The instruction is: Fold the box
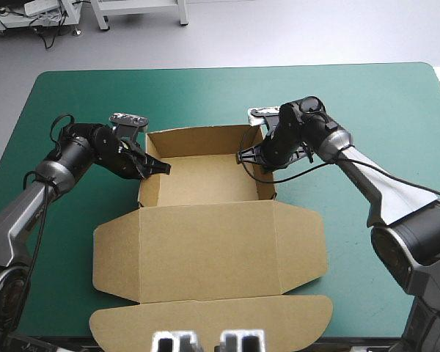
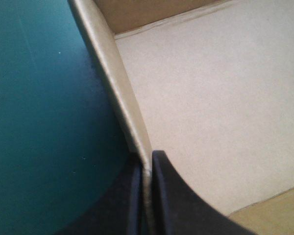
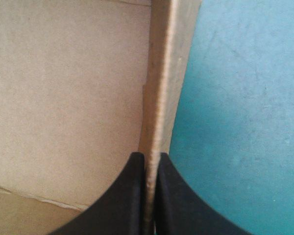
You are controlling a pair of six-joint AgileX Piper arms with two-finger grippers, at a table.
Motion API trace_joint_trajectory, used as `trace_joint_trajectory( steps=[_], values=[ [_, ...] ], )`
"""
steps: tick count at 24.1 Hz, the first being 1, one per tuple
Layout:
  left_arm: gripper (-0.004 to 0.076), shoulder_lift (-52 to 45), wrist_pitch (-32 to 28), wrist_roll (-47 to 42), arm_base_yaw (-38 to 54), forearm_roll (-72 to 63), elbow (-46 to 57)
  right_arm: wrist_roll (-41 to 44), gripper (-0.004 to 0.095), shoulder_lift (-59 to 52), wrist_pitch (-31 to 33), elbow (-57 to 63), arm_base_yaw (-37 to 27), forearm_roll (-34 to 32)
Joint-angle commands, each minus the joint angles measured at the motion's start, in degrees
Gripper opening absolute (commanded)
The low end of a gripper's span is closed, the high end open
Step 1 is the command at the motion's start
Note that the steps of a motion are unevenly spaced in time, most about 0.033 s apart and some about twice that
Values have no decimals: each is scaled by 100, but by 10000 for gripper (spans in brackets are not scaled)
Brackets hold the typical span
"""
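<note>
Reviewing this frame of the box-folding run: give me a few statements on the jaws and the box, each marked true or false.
1. The left jaws are shut on the box's left wall. True.
2. The right jaws hang open, touching nothing. False: they are shut on the right wall.
3. The lid lies flat on the teal-green cover. True.
4. Both side walls lie flat as well. False: they stand raised.
</note>
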Motion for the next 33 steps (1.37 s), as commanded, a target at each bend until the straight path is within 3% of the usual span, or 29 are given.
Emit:
trace_joint_trajectory(
  steps=[1,7,9,12,13,16,20,33],
  values=[
    [0,-16,5,344,-89,-258,-51,-268,56,-5,-258,-42,37,25],
    [110,-16,96,557,-89,-434,-51,-338,374,-5,313,-222,37,-520],
    [201,-16,137,598,-89,-434,-51,-265,434,-5,450,-389,37,-654],
    [453,-16,51,660,-77,-424,-51,-251,454,-5,520,-889,37,-830],
    [476,-16,18,633,-77,-424,-51,-221,454,-5,520,-982,37,-933],
    [489,-26,-261,621,-77,-461,-67,123,455,-5,557,-1225,37,-1378],
    [489,-26,-108,621,-77,-461,-590,123,455,-5,600,-1342,25,-1377],
    [466,-64,1715,582,-77,229,-2716,113,453,-56,1037,-2566,25,-945]
  ],
)
